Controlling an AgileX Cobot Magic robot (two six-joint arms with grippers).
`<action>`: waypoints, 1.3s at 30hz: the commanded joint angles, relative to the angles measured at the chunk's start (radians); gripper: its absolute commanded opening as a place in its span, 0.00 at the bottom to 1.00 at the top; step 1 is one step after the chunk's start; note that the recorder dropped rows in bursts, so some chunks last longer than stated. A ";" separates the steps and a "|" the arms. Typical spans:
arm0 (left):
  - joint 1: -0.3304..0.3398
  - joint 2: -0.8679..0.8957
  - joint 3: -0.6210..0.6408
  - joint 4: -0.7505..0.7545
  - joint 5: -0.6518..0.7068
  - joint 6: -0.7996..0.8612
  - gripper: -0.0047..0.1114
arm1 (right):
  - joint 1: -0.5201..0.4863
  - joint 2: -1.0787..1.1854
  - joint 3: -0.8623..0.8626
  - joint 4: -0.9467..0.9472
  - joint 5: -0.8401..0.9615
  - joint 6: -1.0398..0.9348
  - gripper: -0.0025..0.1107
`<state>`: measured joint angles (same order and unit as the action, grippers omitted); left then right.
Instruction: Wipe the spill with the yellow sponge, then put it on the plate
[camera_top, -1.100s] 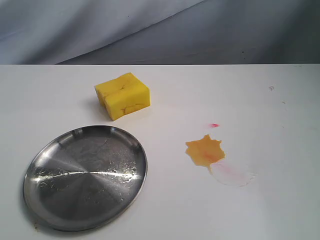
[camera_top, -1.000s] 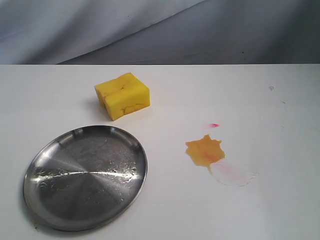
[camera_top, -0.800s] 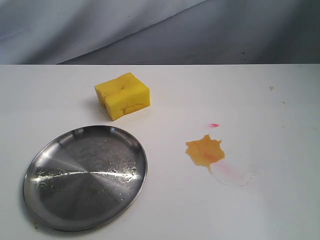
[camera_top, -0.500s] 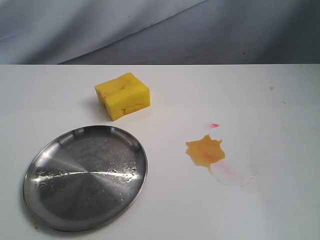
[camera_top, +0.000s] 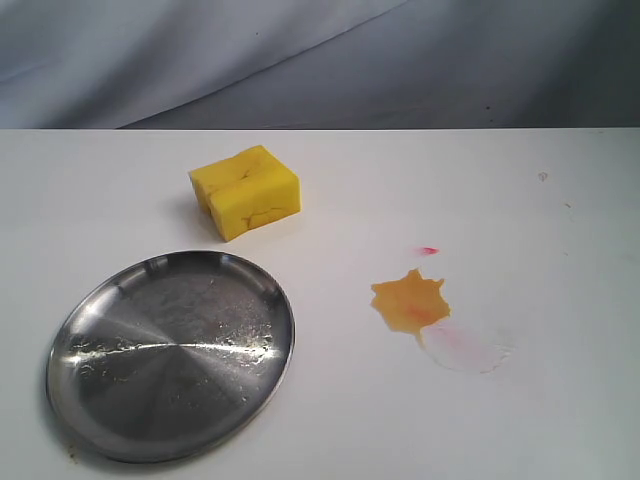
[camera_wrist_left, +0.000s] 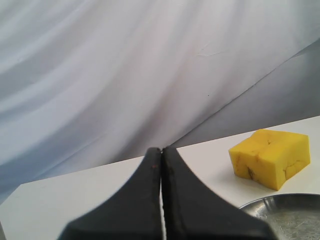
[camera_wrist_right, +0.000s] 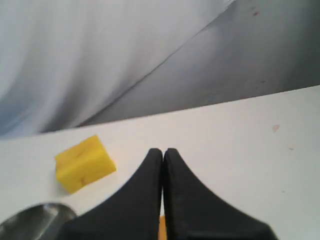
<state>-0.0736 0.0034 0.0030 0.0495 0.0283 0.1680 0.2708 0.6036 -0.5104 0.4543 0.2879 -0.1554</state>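
Note:
The yellow sponge (camera_top: 245, 192) lies on the white table, behind the steel plate (camera_top: 120, 400) at the front left. The orange spill (camera_top: 410, 302) with its pinkish smear sits right of centre. Neither arm shows in the exterior view. In the left wrist view my left gripper (camera_wrist_left: 162, 150) is shut and empty, with the sponge (camera_wrist_left: 270, 157) and the plate's rim (camera_wrist_left: 280, 202) off to one side. My right gripper (camera_wrist_right: 163, 151) is also shut and empty; the sponge (camera_wrist_right: 84, 163) and a bit of the plate (camera_wrist_right: 35, 217) lie beyond it, and a sliver of the spill (camera_wrist_right: 162, 227) shows between its fingers.
A small red spot (camera_top: 428, 250) lies on the table just behind the spill. A grey-white cloth backdrop (camera_top: 320, 60) hangs behind the table's far edge.

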 joint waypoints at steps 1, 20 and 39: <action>0.004 -0.003 -0.003 -0.007 -0.005 -0.009 0.04 | 0.102 0.261 -0.210 0.044 0.139 -0.177 0.02; 0.004 -0.003 -0.003 -0.007 -0.005 -0.009 0.04 | 0.268 1.661 -1.302 0.198 0.268 -0.293 0.73; 0.004 -0.003 -0.003 -0.007 -0.005 -0.009 0.04 | 0.314 1.918 -1.557 0.260 0.263 -0.310 0.73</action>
<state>-0.0736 0.0034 0.0030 0.0495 0.0283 0.1680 0.5644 2.5227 -2.0552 0.7324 0.5480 -0.4361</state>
